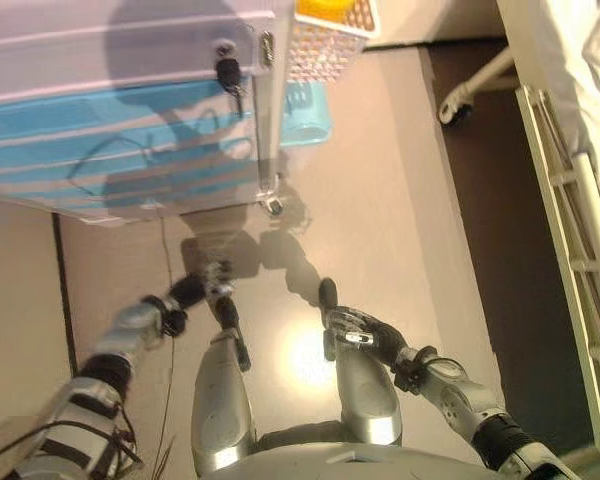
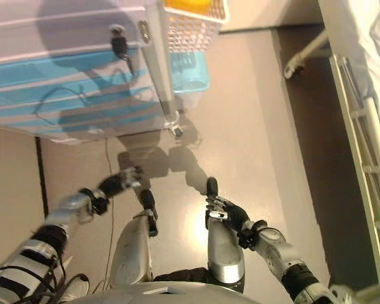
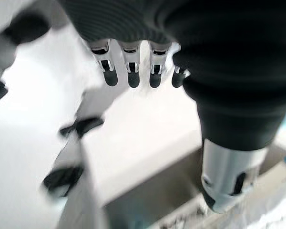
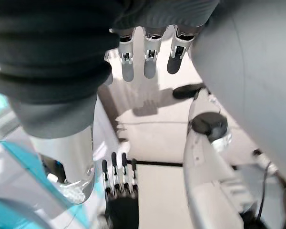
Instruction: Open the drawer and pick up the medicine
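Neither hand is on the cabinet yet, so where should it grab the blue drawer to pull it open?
No knob shows. The blue drawer front faces the robot, with pale horizontal ridges across it; probably hook fingers on a ridge, coming straight from the front, with the nearer left hand.

Right hand (image 4: 148,52) fingers straight, empty; left hand (image 4: 119,191) beyond, over floor (image 4: 157,138)
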Controlling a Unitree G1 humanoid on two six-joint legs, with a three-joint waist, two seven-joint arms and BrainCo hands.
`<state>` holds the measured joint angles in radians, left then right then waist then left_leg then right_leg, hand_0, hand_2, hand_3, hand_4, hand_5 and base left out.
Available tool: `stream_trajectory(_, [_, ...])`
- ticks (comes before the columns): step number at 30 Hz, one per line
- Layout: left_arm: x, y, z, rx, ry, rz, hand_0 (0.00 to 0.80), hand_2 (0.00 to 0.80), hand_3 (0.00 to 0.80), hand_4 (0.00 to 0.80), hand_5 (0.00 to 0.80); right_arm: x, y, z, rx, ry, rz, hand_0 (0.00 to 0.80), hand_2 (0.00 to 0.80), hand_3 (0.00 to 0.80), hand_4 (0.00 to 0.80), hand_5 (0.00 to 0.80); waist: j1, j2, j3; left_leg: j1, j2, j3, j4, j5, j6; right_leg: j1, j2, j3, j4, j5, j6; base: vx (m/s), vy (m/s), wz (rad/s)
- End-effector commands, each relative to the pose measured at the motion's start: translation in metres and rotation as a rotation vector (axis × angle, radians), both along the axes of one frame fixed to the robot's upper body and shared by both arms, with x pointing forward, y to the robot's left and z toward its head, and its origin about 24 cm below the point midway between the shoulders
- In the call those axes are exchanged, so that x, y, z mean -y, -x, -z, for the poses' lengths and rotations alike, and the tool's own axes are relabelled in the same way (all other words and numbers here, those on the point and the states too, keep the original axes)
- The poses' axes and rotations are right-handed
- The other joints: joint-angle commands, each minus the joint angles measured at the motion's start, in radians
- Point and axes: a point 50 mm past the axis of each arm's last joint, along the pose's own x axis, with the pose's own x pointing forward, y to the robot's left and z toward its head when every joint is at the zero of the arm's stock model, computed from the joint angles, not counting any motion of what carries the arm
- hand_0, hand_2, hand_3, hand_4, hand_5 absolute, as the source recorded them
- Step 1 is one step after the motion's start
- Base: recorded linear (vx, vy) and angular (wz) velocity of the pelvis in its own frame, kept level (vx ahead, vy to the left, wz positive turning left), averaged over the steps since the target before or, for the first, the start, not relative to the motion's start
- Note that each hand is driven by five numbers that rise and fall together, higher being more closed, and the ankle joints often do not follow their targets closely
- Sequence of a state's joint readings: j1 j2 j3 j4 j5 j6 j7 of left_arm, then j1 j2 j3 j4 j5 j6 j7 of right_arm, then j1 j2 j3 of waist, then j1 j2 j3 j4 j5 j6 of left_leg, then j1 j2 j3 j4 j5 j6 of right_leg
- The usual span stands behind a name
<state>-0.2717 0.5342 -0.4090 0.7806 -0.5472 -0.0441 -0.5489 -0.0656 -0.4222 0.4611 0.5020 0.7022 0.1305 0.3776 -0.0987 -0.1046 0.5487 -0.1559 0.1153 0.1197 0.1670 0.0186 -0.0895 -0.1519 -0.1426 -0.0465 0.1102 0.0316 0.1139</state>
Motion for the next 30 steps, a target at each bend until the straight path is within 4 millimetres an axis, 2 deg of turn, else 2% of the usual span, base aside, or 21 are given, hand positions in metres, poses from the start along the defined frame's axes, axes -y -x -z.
stream_trajectory(1, [0.027, 0.02, 0.017, -0.087, 0.095, 0.102, 0.0, 0.0, 0.0, 0.0, 0.0, 0.014, 0.017, 0.014, -0.085, 0.085, 0.013, 0.0, 0.0, 0.0, 0.0, 0.0, 0.024, 0.064, -0.08, 0.029, -0.026, 0.007, -0.026, -0.024, 0.04, -0.029, 0.011, -0.038, 0.017, 0.018, -0.022, 0.013, -0.102, 0.34])
stream_trajectory(9, [0.056, 0.072, 0.057, -0.323, 0.3, 0.051, 0.0, 0.0, 0.0, 0.0, 0.0, 0.021, 0.032, 0.043, -0.23, 0.182, -0.018, 0.0, 0.0, 0.0, 0.0, 0.0, 0.066, 0.096, -0.204, 0.104, -0.01, -0.039, -0.12, 0.029, 0.012, 0.07, 0.02, -0.1, -0.019, -0.007, -0.038, 0.029, -0.079, 0.23])
stream_trajectory(12, [0.062, 0.095, 0.072, -0.405, 0.344, 0.029, 0.0, 0.0, 0.0, 0.0, 0.0, 0.019, 0.045, 0.055, -0.296, 0.175, -0.024, 0.0, 0.0, 0.0, 0.0, 0.0, 0.088, 0.1, -0.26, 0.128, -0.015, -0.063, -0.147, 0.035, 0.008, 0.107, 0.019, -0.111, -0.04, -0.01, -0.036, 0.091, -0.017, 0.14])
stream_trajectory(18, [0.066, 0.12, 0.089, -0.518, 0.384, -0.061, 0.0, 0.0, 0.0, 0.0, 0.0, 0.011, 0.069, 0.072, -0.418, 0.127, -0.024, 0.0, 0.0, 0.0, 0.0, 0.0, 0.115, 0.105, -0.342, 0.166, -0.042, -0.107, -0.154, 0.013, 0.018, 0.162, 0.022, -0.111, -0.048, -0.033, -0.037, 0.061, 0.016, 0.02])
stream_trajectory(23, [0.069, 0.135, 0.096, -0.579, 0.424, -0.093, 0.0, 0.0, 0.0, 0.0, 0.0, 0.003, 0.074, 0.076, -0.447, 0.075, 0.02, 0.0, 0.0, 0.0, 0.0, 0.0, 0.127, 0.095, -0.384, 0.189, -0.065, -0.125, -0.131, -0.021, 0.033, 0.198, 0.02, -0.1, -0.059, -0.04, -0.035, 0.011, 0.024, 0.04])
stream_trajectory(30, [0.066, 0.134, 0.098, -0.571, 0.417, -0.114, 0.0, 0.0, 0.0, 0.0, 0.0, 0.004, 0.086, 0.082, -0.484, 0.091, 0.002, 0.0, 0.0, 0.0, 0.0, 0.0, 0.131, 0.096, -0.428, 0.235, -0.067, -0.112, -0.173, -0.021, 0.037, 0.24, 0.026, -0.101, -0.097, -0.032, -0.028, 0.009, 0.022, -0.02])
